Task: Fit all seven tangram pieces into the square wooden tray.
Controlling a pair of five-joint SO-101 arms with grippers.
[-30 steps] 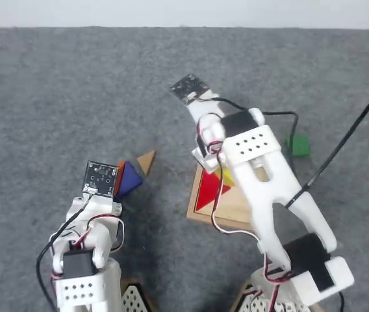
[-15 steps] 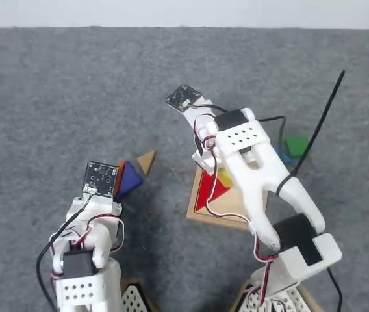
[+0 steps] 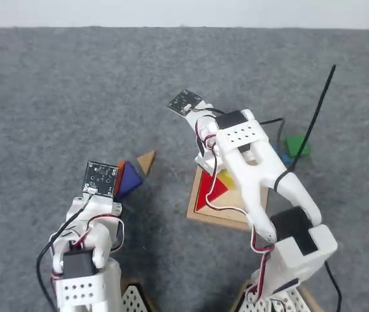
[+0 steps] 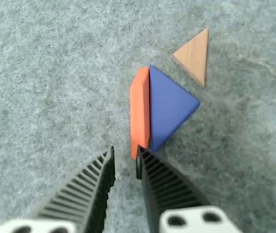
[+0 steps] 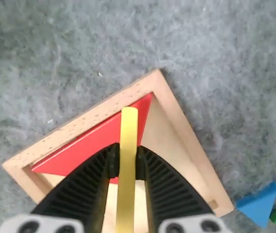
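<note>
My right gripper is shut on a yellow piece, held on edge just above the square wooden tray. A red triangle lies flat in the tray along one corner, under the yellow piece. In the high view the tray sits right of centre, half covered by the right arm. My left gripper stands a little open and holds nothing, just short of an orange piece that lies against a blue triangle. A tan triangle lies slightly beyond them.
A small blue triangle and a green piece lie on the grey carpet past the tray's far right corner. The orange, blue and tan pieces cluster left of the tray, with bare carpet between.
The right arm has come down over the tray with the yellow piece in its grip. The left arm has kept still.
</note>
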